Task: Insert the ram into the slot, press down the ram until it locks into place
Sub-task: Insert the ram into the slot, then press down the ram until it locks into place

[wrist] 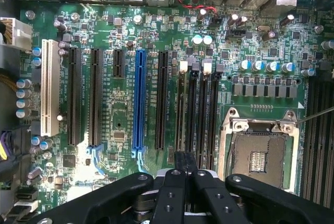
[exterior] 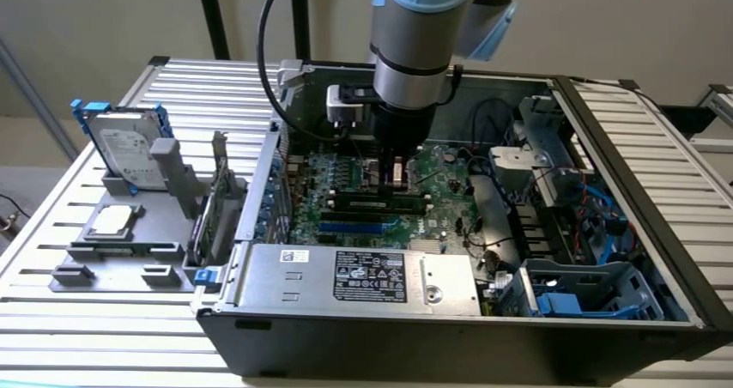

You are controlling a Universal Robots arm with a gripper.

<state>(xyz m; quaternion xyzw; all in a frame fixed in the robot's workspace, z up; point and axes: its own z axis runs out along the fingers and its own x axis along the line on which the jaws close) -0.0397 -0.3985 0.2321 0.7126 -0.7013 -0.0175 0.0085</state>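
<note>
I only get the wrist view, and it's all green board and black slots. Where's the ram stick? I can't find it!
Observer: In the exterior view, the ram stands on its edge along a slot, just under the claw. It doesn't look fully seated there yet.
Operator: What's outside the computer?
Observer: A hard drive stands upright in a grey holder on the table, at the exterior view's left.
Operator: Is there anything shiny inside the box?
Observer: Yes, a silver power supply with a label lies along the near edge of the case.
</note>
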